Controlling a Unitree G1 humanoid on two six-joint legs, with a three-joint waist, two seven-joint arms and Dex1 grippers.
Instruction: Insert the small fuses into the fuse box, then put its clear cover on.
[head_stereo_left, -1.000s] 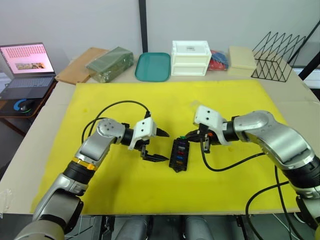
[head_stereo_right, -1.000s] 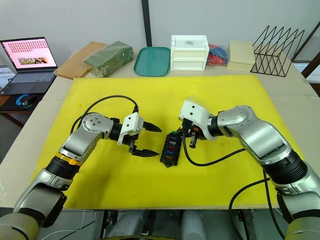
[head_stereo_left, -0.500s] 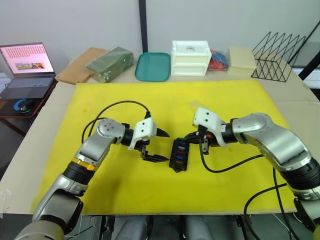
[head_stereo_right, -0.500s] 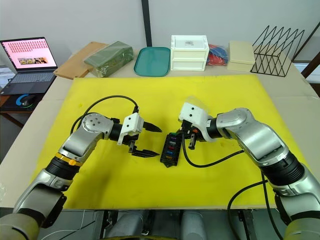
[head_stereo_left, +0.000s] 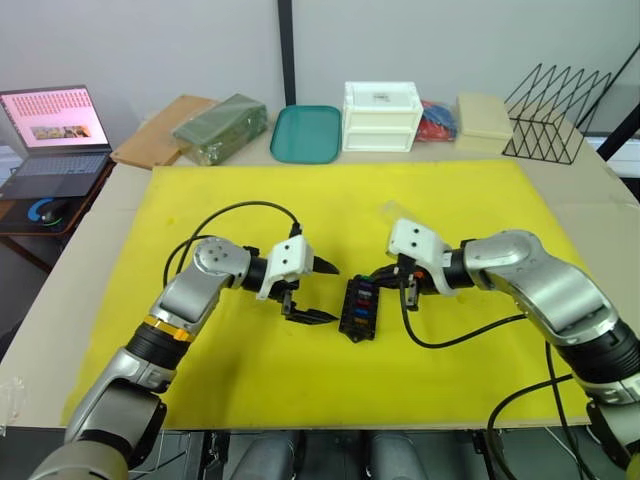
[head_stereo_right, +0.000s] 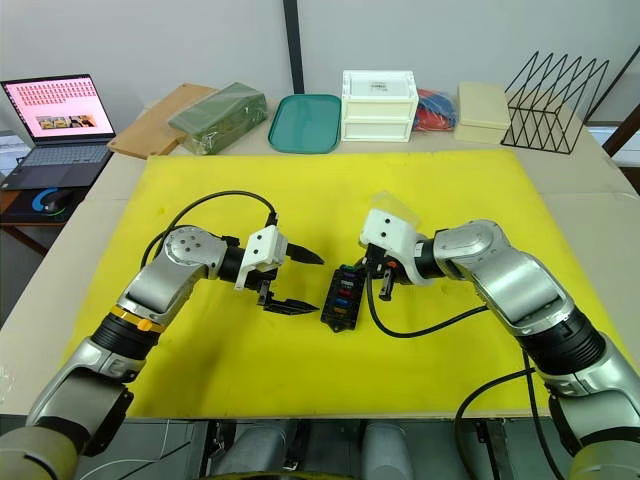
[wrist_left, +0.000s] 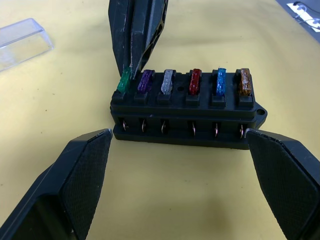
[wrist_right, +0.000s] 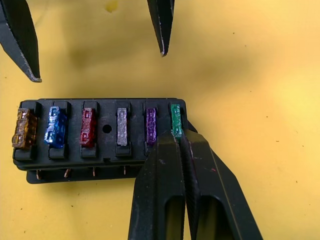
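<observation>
The black fuse box (head_stereo_left: 358, 308) lies mid-mat, and a row of small fuses stands in its slots: green (wrist_right: 175, 119), purple (wrist_right: 151, 125), grey (wrist_right: 122, 126), red (wrist_right: 88, 127), blue (wrist_right: 56, 127) and amber (wrist_right: 25, 128). My right gripper (wrist_right: 181, 137) is shut, and its tips rest on the green fuse at the box's far end. My left gripper (head_stereo_left: 336, 292) is open just left of the box, with one finger off each end of it and touching nothing. The clear cover (wrist_left: 22, 42) lies on the mat behind the box.
The yellow mat (head_stereo_left: 250, 380) covers the table. Along the back edge are a white drawer unit (head_stereo_left: 381, 115), a teal tray (head_stereo_left: 305, 132), a green packet (head_stereo_left: 220, 125) and a black wire rack (head_stereo_left: 555, 110). A laptop (head_stereo_left: 50, 135) sits far left.
My right arm has eased slightly down while its tips stay at the box's far end. The left gripper has not moved.
</observation>
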